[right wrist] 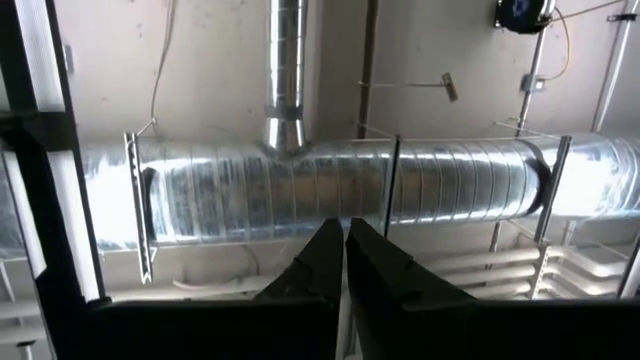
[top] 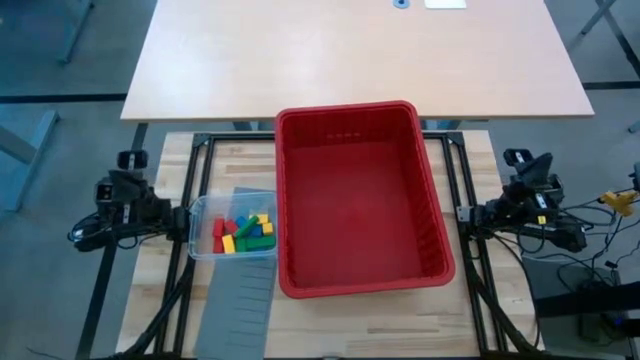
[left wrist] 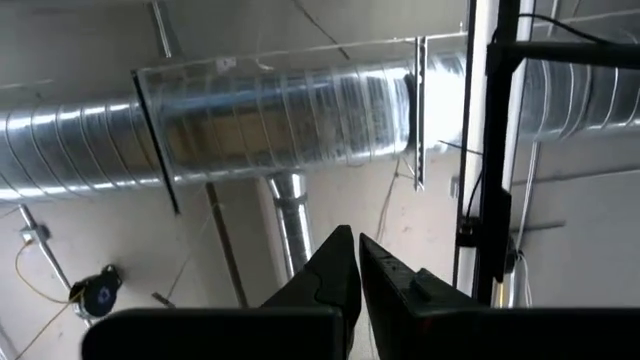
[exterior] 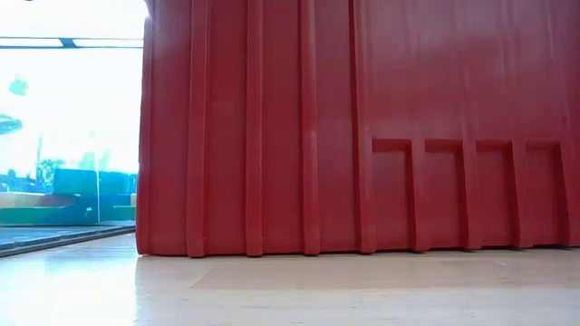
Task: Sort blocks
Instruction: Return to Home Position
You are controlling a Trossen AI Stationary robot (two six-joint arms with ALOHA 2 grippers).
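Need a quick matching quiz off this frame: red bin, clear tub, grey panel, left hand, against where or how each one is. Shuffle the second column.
Column 1
1. red bin
2. clear tub
3. grey panel
4. left hand

Column 2
A. holds the blocks
B. shut, pointing up at a ceiling duct
C. centre of the high view, nothing visible inside
D. lying flat, partly under the tub

Pairs: 1-C, 2-A, 3-D, 4-B

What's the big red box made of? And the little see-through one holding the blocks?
The red bin looks like moulded plastic: smooth, slightly shiny, with ribbed walls. The small tub seems to be clear plastic, since its walls are see-through. The blocks are probably plastic too: bright, solid colours.
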